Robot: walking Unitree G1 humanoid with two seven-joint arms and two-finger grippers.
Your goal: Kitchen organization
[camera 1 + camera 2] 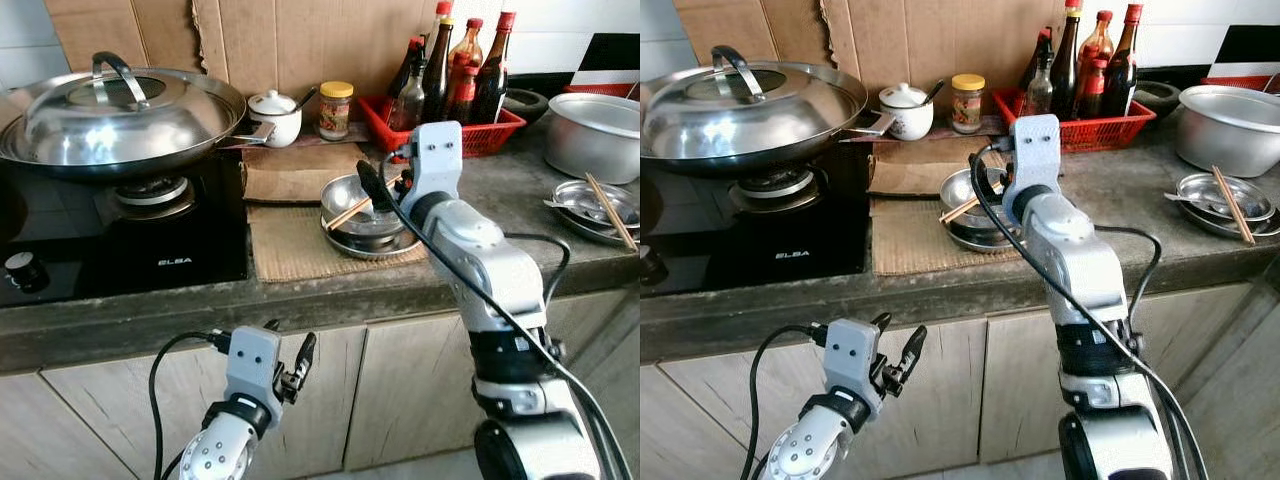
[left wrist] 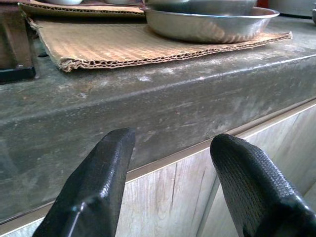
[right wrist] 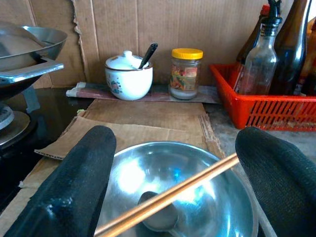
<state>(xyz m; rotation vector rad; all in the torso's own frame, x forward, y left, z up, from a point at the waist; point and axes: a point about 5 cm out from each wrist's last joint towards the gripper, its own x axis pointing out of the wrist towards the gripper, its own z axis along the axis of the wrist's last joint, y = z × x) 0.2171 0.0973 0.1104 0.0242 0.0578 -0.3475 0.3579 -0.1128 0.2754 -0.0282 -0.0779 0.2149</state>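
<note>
Soft, even daylight; sharp focus.

Head stereo pair: high vantage, facing forward and down over the counter; the stove sits at left of frame, the steel bowl at centre.
Left wrist view: low, close to the counter edge, looking across at the cardboard mat.
Right wrist view: close above that same steel bowl, facing the back wall.

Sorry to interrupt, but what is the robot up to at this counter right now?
The right gripper hovers open above a steel bowl holding chopsticks and a spoon, on cardboard beside the stove. Nothing is grasped yet. The left gripper hangs open below the counter edge.
</note>
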